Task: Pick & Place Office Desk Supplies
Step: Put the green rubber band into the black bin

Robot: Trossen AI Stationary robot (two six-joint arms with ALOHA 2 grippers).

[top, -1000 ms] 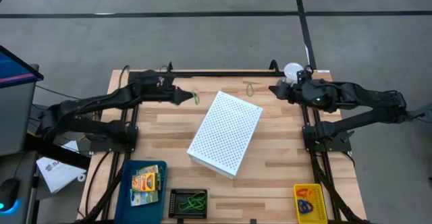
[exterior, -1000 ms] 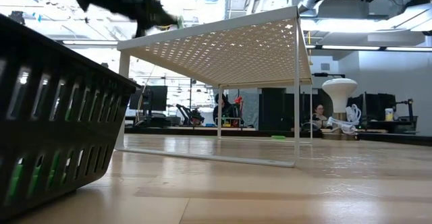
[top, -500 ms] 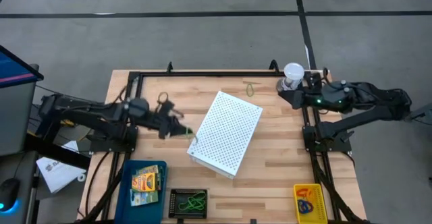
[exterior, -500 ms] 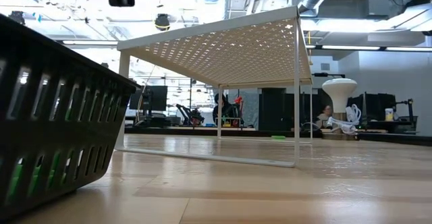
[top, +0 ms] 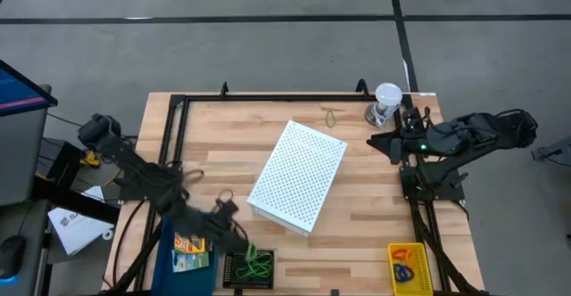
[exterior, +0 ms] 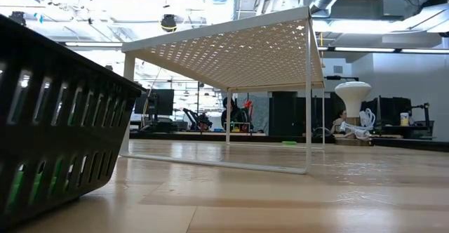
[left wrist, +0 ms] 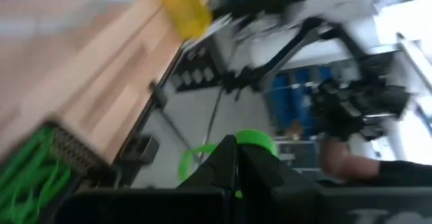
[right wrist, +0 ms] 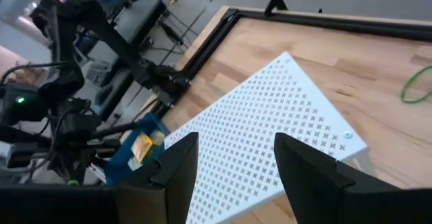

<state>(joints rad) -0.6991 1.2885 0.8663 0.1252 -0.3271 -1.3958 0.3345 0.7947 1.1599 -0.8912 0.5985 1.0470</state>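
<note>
While the left gripper (left wrist: 236, 158) hangs over the black basket (top: 248, 267) at the table's near edge, its fingers pinched together on a green rubber-band loop (left wrist: 202, 158), the right gripper (right wrist: 229, 160) waits part open at the far right corner, near the clear cup (top: 387, 102). That loop looks feather-light and floppy; it should sag and cling, so a pinch on a single strand is the way to take it, and it may stick to a fingertip on letting go. More green loops (top: 259, 264) already lie tangled in the basket. Another olive loop (top: 331, 116) rests on the table (top: 214, 153) beyond the white perforated box (top: 298, 176). Crayon boxes (top: 192, 240) sit in the blue tray (top: 171, 259), coloured bands in the yellow tray (top: 408, 267). From overhead the left gripper is a blur but the band can still be made out; the left wrist view shows the pinch. Low down, the camera catches the basket wall and the perforated box, no arms at all.
</note>
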